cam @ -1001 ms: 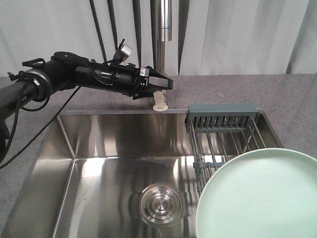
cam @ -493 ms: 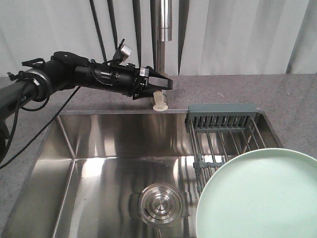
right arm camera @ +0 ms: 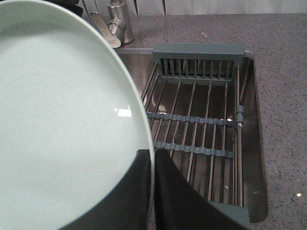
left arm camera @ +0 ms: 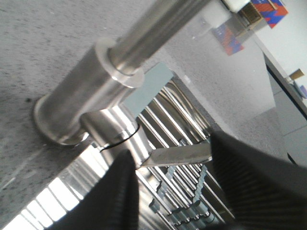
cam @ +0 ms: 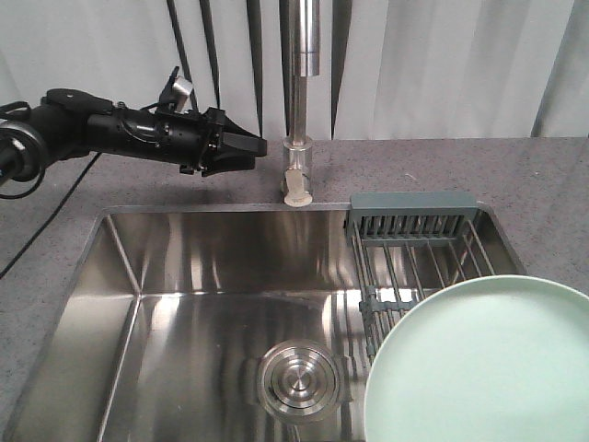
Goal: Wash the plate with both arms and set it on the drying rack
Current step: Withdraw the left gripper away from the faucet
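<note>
The left pincer [cam: 244, 147] has drawn back to the left from the tap [cam: 296, 170] it was reaching a second ago. Its fingers are spread apart and hold nothing. The right pincer [right arm camera: 153, 194] is clamped on the rim of the mint-green plate [right arm camera: 62, 120], holding it tilted over the near right of the sink [cam: 184, 304], next to the drying rack [right arm camera: 201, 120], probably ready for rinsing.

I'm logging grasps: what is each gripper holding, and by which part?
The right gripper pinches the plate by its rim. The left gripper is open beside the faucet, holding nothing.
</note>
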